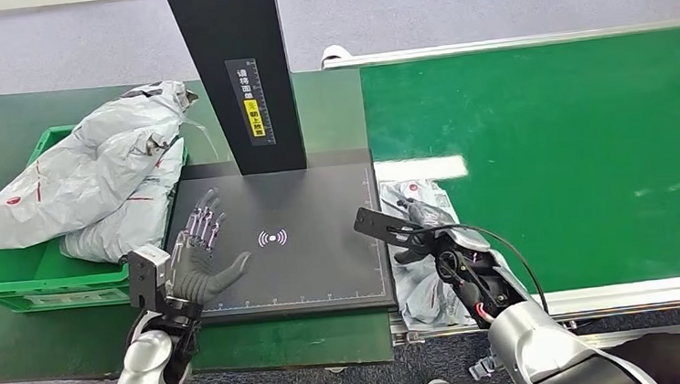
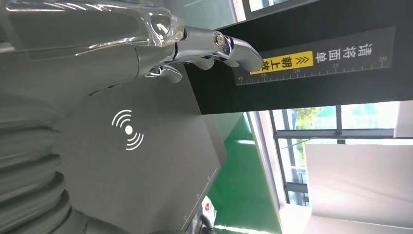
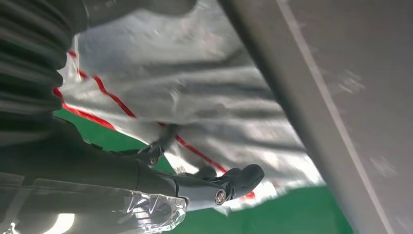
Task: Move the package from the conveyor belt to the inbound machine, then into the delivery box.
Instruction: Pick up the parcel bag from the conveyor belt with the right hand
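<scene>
The package point(image 1: 420, 268), a grey plastic mailer bag with red lines on it, was lying at the near end of the green conveyor belt point(image 1: 572, 155), right up against the edge of the black scanner plate point(image 1: 285, 242). The right hand point(image 1: 426, 226) was down on top of it, fingers bent over the bag. From the head view and the wrist shot I honestly couldn't tell whether it actually had a grip or was just resting there; the wrist camera showed the crinkled bag point(image 3: 195, 87) close up with dark fingers point(image 3: 243, 178) in front of it.

The left hand point(image 1: 202, 253) was hovering over the left side of the scanner plate, palm facing in, fingers spread and straight, holding nothing. The wireless symbol point(image 1: 272, 239) on the plate sat just to the right of it. A black post point(image 1: 240, 71) with a yellow label rose from the back of the plate.

Off to the left, a green bin point(image 1: 13, 277) already had a few grey bags point(image 1: 87, 175) heaped in it, piled above the rim.
</scene>
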`<action>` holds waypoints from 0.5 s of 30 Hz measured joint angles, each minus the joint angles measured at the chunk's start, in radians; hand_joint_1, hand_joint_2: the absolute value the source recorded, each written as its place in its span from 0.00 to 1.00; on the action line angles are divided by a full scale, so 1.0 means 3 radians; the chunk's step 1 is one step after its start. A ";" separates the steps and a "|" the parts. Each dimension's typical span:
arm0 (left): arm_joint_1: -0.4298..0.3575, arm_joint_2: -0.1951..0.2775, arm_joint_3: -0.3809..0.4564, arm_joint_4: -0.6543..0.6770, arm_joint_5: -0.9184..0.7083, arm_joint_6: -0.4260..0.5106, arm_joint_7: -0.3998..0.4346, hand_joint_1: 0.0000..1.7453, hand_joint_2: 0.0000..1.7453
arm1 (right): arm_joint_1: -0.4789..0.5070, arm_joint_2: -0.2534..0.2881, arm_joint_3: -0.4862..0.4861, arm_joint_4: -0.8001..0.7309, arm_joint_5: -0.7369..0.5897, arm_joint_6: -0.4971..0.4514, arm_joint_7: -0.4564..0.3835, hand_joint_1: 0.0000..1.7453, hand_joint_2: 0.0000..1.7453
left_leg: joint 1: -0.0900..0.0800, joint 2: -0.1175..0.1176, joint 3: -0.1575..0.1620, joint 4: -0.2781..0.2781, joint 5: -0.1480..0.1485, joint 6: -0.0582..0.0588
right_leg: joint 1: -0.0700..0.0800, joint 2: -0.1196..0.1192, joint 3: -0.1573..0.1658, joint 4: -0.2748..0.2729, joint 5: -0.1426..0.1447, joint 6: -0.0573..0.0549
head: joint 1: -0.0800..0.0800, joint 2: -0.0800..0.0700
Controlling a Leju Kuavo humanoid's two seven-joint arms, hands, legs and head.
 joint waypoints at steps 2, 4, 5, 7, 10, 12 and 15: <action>-0.0019 -0.0006 -0.0010 0.0027 -0.0003 -0.0008 0.0007 0.00 1.00 | -0.0007 -0.0004 0.0000 0.0072 0.0030 0.0025 -0.0001 0.00 1.00 | 0.0001 0.0001 0.0000 -0.0001 -0.0001 -0.0001 | 0.0001 0.0001 -0.0001 0.0000 0.0000 0.0000 | 0.0000 0.0000; -0.0043 -0.0017 -0.0013 0.0052 -0.0007 -0.0020 0.0015 0.00 1.00 | -0.0017 -0.0007 0.0000 0.0124 0.0054 0.0049 -0.0001 0.00 1.00 | 0.0001 0.0002 0.0000 -0.0001 -0.0001 -0.0001 | 0.0001 0.0003 -0.0002 0.0000 0.0000 -0.0001 | 0.0000 0.0000; -0.0055 -0.0023 -0.0014 0.0063 -0.0011 -0.0024 0.0019 0.00 1.00 | -0.0023 -0.0008 0.0000 0.0147 0.0065 0.0057 0.0000 0.00 1.00 | 0.0001 0.0002 0.0000 -0.0001 0.0000 -0.0001 | 0.0001 0.0004 -0.0002 0.0000 0.0000 -0.0001 | 0.0000 0.0000; -0.0076 -0.0034 -0.0014 0.0083 -0.0024 -0.0032 0.0030 0.00 1.00 | -0.0037 -0.0009 0.0000 0.0183 0.0087 0.0074 0.0000 0.00 1.00 | 0.0001 0.0002 0.0001 -0.0001 0.0000 -0.0001 | 0.0001 0.0004 -0.0001 0.0001 0.0000 -0.0001 | 0.0000 0.0000; -0.0111 -0.0049 -0.0014 0.0116 -0.0038 -0.0046 0.0043 0.00 1.00 | -0.0046 -0.0010 0.0000 0.0224 0.0127 0.0138 -0.0018 0.25 1.00 | 0.0001 0.0002 0.0002 -0.0001 0.0000 -0.0001 | 0.0001 0.0005 0.0000 0.0001 0.0000 -0.0001 | 0.0000 0.0000; -0.0132 -0.0057 -0.0014 0.0137 -0.0043 -0.0055 0.0044 0.00 1.00 | -0.0046 -0.0010 0.0000 0.0248 0.0153 0.0215 -0.0074 0.75 1.00 | 0.0001 0.0002 0.0002 0.0000 0.0000 -0.0001 | 0.0001 0.0005 0.0000 0.0000 0.0000 -0.0001 | 0.0000 0.0000; -0.0167 -0.0067 -0.0015 0.0176 -0.0048 -0.0079 0.0043 0.00 1.00 | -0.0047 -0.0009 0.0007 0.0283 0.0177 0.0391 -0.0262 1.00 1.00 | 0.0001 0.0002 0.0002 0.0000 0.0000 -0.0001 | 0.0001 0.0005 0.0001 0.0000 0.0000 -0.0001 | 0.0000 0.0000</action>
